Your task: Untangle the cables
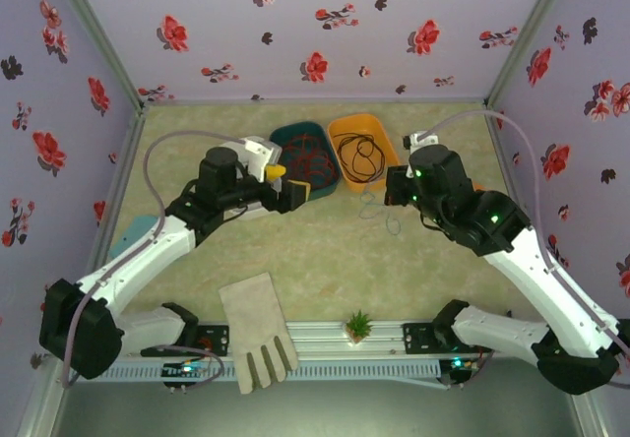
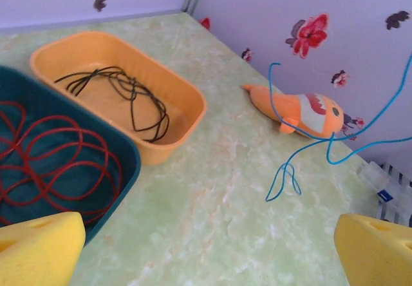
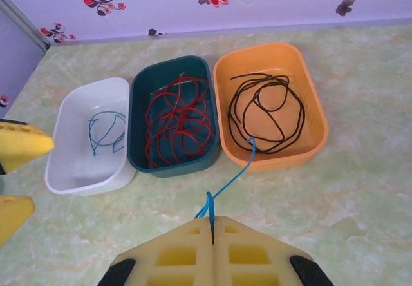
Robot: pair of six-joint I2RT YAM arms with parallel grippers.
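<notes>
Blue cable [image 3: 228, 181] clamped in closed right gripper [image 3: 212, 220], strand running away and rightward to orange tray [image 3: 318, 141] rim. Red cable [image 3: 180, 122] coiled in teal tray [image 3: 172, 170], black cable [image 3: 264, 115] in orange. White tray [image 3: 84, 181] lies far-left of right gripper; left gripper [image 2: 209, 234], jaws wide apart, sits nearer it.

Left tub [image 3: 77, 173], middle tub [image 3: 168, 167], right tub [image 3: 314, 122] abreast, one cable [image 3: 183, 115] in each

Soft, even light covers the tabletop [image 1: 325, 250], without glare. The orange tray [image 2: 193, 115] throws only a faint shadow just beside its wall. The overhead view is hazy; both wrist views are sharper, though the yellow pincer pads [image 2: 38, 247] nearest the lens look soft.
</notes>
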